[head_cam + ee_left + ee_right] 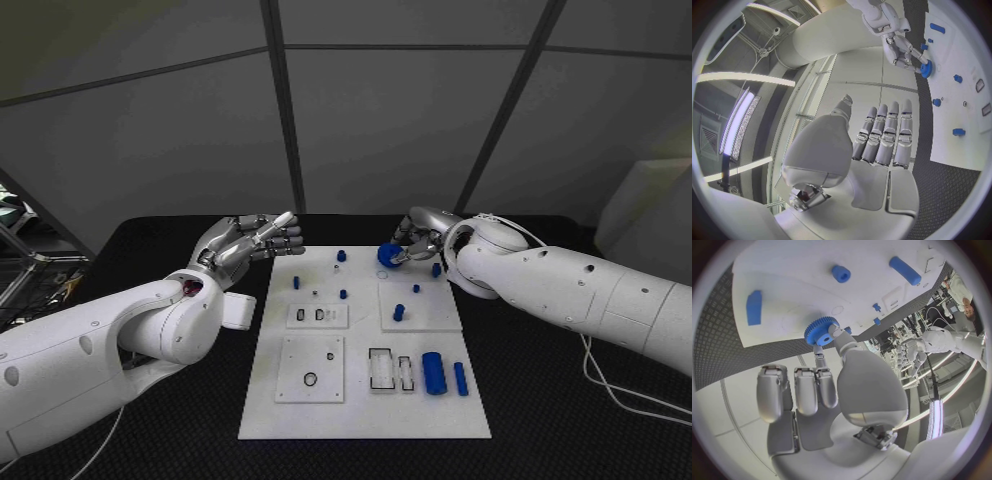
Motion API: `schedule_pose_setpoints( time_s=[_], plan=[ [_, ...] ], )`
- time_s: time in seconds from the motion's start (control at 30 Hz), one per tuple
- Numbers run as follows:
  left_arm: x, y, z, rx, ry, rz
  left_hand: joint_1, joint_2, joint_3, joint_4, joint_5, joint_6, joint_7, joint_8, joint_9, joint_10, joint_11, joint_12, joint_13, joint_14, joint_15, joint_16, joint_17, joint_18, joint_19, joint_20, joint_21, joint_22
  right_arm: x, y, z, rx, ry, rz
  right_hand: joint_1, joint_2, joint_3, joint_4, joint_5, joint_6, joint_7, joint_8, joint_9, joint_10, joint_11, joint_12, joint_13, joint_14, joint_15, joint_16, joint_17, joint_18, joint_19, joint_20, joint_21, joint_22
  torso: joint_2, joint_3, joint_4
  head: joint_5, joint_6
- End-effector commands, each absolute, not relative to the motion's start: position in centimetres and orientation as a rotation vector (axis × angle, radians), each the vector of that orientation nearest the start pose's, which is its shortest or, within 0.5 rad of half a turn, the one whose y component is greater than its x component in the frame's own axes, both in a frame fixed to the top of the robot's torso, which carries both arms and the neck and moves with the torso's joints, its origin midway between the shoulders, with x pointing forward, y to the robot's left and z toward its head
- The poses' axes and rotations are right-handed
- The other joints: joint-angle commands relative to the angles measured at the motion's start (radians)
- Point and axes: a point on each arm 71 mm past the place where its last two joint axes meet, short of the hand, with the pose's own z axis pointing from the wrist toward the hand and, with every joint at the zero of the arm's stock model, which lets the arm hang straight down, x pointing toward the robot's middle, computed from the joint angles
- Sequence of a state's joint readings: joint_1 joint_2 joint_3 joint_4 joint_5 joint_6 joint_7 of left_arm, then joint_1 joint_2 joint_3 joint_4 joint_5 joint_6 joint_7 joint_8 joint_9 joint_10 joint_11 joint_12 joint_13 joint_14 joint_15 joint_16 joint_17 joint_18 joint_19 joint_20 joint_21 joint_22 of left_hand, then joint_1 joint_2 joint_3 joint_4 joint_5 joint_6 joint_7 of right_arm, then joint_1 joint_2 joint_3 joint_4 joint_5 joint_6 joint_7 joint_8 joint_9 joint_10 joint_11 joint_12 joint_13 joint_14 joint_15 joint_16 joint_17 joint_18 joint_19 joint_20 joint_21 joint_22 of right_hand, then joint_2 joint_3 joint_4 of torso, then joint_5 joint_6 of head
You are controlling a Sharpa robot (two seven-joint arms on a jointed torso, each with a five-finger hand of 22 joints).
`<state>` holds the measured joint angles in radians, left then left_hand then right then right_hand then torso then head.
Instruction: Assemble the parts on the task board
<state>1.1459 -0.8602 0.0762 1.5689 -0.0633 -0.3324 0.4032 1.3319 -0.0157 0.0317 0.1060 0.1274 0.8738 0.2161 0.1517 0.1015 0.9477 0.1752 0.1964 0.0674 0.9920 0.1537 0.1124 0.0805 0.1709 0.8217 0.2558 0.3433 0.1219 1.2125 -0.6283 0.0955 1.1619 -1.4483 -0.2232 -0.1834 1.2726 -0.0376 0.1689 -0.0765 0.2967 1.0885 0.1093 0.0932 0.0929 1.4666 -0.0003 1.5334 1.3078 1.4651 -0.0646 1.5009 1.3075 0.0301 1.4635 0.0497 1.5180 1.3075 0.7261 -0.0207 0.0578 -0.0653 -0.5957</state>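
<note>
Gear (389, 255) pinched in right hand (417, 243) over task board (366, 420) upper right edge; left hand (254, 240) open, empty, beside upper left.

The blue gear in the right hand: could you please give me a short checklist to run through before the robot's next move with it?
1. Grip: the right hand pinches the small blue toothed plastic gear between thumb and a finger: ok.
2. Gear position: it is at the far edge of the flat white task board: ok.
3. Gear seated on a peg: cannot tell.
4. Left hand out of the way: it is off the board's far left corner, fingers extended, holding nothing: ok.
5. Other parts undisturbed: the long blue cylinder lies flat at the board's near right: ok.
</note>
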Motion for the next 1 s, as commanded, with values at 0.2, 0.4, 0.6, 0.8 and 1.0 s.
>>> schedule_pose_setpoints(
  time_s=[0.2,0.4,0.6,0.8,1.0],
  plan=[
    [48.7,20.5,-15.4,-1.052,1.336,-1.616,0.000,0.008,0.000,-0.007,-0.005,0.001,0.007,-0.006,-0.001,0.003,0.007,-0.005,0.000,-0.002,0.001,-0.005,-0.001,0.008,-0.007,0.002,-0.005,-0.001,54.9,-16.7,-14.0,-0.091,1.485,0.520,-0.016,0.002,0.001,-0.008,0.016,0.062,-0.039,0.011,0.049,0.085,-0.008,0.006,0.225,0.072,-0.009,0.007,0.093,-0.009,0.056,-0.010,0.013,0.164,0.000,-0.0006,0.0000,0.004,0.006],
    [48.8,20.4,-15.5,-1.052,1.337,-1.616,0.000,0.009,0.000,-0.008,-0.005,0.001,0.007,-0.007,-0.001,0.003,0.007,-0.006,0.000,-0.003,0.001,-0.006,-0.001,0.008,-0.009,0.002,-0.006,-0.002,54.2,-12.9,-13.6,-0.161,1.443,0.535,-0.021,0.001,0.000,-0.008,0.017,0.059,-0.039,0.007,0.050,0.084,-0.007,0.004,0.224,0.072,-0.010,0.006,0.092,-0.011,0.060,-0.010,0.016,0.171,0.001,-0.0009,0.0011,0.008,0.004],
    [48.9,20.3,-15.5,-1.052,1.338,-1.618,0.000,0.009,0.000,-0.008,-0.005,0.001,0.007,-0.007,-0.001,0.003,0.007,-0.006,0.000,-0.003,0.001,-0.006,-0.001,0.008,-0.009,0.002,-0.006,-0.002,54.0,-10.8,-14.7,-0.217,1.469,0.519,-0.025,0.001,0.000,-0.009,0.014,0.058,-0.039,0.005,0.052,0.084,-0.007,0.003,0.223,0.072,-0.010,0.006,0.091,-0.011,0.061,-0.011,0.017,0.173,0.001,-0.0018,0.0026,0.009,0.003],
    [49.0,20.1,-15.5,-1.052,1.339,-1.621,0.000,0.009,0.000,-0.008,-0.005,0.001,0.007,-0.007,-0.001,0.003,0.007,-0.006,0.000,-0.003,0.001,-0.006,-0.001,0.008,-0.009,0.002,-0.006,-0.002,54.0,-9.2,-16.0,-0.262,1.507,0.500,-0.026,0.002,0.001,-0.009,0.011,0.056,-0.039,0.002,0.052,0.083,-0.007,0.003,0.222,0.071,-0.010,0.005,0.090,-0.012,0.064,-0.011,0.019,0.179,0.002,-0.0004,0.0004,0.014,-0.001],
    [49.0,20.0,-15.5,-1.052,1.339,-1.621,0.000,0.009,0.000,-0.009,-0.005,0.001,0.007,-0.007,-0.001,0.003,0.007,-0.006,0.000,-0.003,0.001,-0.006,-0.001,0.008,-0.010,0.002,-0.006,-0.002,54.2,-8.7,-16.6,-0.270,1.538,0.475,-0.029,0.004,0.001,-0.009,0.010,0.053,-0.038,-0.001,0.053,0.083,-0.007,0.002,0.221,0.071,-0.010,0.004,0.087,-0.014,0.067,-0.011,0.022,0.186,0.000,-0.0006,0.0008,0.016,-0.003]
  ],
)
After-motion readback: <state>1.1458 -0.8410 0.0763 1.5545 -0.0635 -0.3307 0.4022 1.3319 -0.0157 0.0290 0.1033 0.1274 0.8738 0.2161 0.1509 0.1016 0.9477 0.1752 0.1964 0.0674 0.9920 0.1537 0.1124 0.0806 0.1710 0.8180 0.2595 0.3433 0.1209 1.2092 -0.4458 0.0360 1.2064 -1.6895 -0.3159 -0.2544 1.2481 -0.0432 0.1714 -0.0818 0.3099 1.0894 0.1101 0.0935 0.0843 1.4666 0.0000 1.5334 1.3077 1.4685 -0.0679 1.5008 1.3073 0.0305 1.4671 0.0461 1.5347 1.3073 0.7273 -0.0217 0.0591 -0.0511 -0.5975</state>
